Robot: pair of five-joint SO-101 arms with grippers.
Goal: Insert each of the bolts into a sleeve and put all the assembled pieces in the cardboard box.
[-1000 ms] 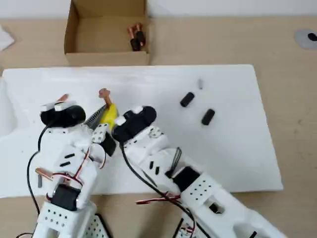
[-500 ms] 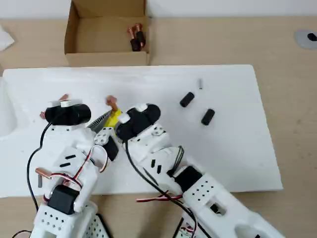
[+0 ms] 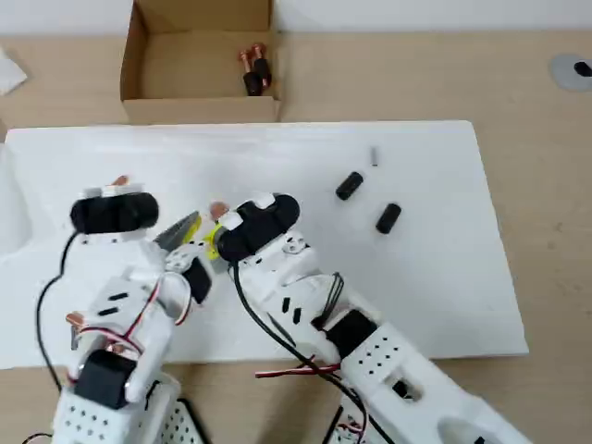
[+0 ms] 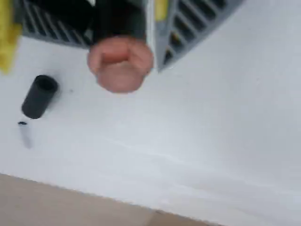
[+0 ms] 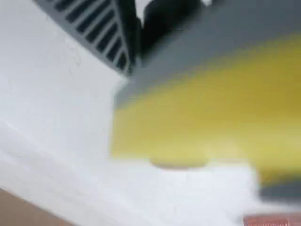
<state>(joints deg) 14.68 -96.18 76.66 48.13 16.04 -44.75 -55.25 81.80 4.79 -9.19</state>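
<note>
We have the left gripper (image 4: 123, 44) open around the bolt (image 4: 121, 68), its head poking past the jaws, presumably ready for assembly. The right gripper (image 3: 215, 239) sits just beside it, both arms angled inward; its grip we cannot tell. Two sleeves (image 3: 349, 185) lie well beyond the jaws, the box (image 3: 134, 55) farther still.

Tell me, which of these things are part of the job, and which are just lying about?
Job: bolt; two loose sleeves; cardboard box; finished pieces inside it.
Lying about: grey disc; white scrap.
</note>
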